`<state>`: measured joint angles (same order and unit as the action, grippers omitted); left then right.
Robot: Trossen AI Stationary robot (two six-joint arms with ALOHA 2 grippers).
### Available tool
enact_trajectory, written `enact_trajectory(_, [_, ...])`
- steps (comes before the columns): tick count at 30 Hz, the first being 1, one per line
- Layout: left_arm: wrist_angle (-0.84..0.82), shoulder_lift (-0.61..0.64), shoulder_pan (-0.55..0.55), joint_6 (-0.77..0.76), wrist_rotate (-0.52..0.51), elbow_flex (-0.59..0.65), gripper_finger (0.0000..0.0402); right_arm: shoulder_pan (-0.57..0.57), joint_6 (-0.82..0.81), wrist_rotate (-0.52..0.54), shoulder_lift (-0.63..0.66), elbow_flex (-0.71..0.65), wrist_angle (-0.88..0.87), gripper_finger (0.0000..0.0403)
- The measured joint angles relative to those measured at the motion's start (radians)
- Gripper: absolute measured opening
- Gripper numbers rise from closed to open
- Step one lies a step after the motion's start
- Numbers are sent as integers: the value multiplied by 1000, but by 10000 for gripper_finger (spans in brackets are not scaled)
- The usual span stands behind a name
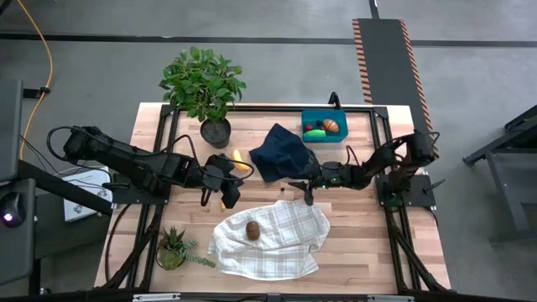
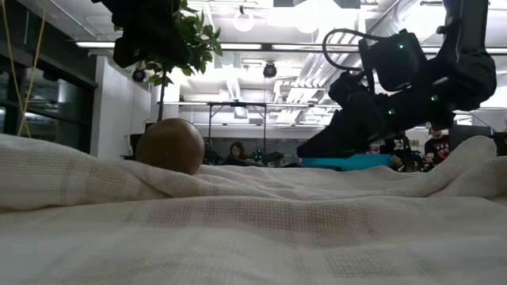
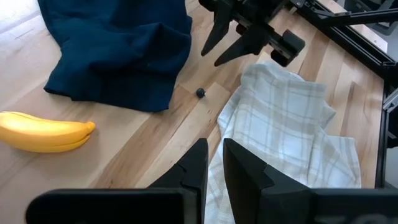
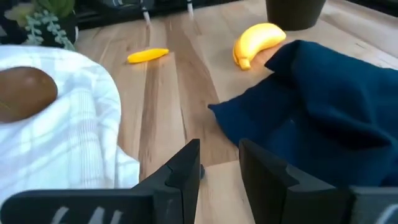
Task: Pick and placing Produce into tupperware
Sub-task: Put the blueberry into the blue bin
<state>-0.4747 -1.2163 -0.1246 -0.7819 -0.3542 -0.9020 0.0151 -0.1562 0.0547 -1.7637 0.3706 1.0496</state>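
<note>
My right gripper (image 4: 219, 163) hangs low over the wood between the navy cloth (image 1: 284, 151) and the white checked cloth (image 1: 268, 239), fingers open. A tiny dark cherry (image 3: 200, 93) lies on the wood just off its fingertips. A brown kiwi (image 1: 252, 230) rests on the white cloth. The yellow banana (image 1: 239, 161) lies on the wood beside the navy cloth, and an orange piece (image 4: 147, 55) lies near it. My left gripper (image 3: 214, 160) hovers shut above the white cloth's left edge. The teal tupperware (image 1: 325, 126) at the far edge, just right of centre, holds green, orange and brown pieces.
A tall potted plant (image 1: 204, 84) stands at the far left and a small one (image 1: 174, 247) at the near left corner. The black table frame (image 1: 390, 151) runs along the edges. Bare wood lies between the two cloths.
</note>
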Motion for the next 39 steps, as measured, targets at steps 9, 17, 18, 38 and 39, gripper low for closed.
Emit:
enact_trajectory(9, [0,0,0,0,-1,0,40,-30,18,5,-38,0,2,103])
enact_trajectory(17, [-5,0,0,0,-5,0,40,-31,69,-2,-39,0,-16,103])
enact_trajectory(18, [-7,0,0,0,-5,0,40,-31,73,-2,-39,0,-21,103])
enact_trajectory(38, [-5,0,0,0,-6,0,40,-31,122,-2,-39,1,-55,103])
enact_trajectory(39, [-5,0,0,0,-6,0,40,-31,127,-1,-39,2,-57,103])
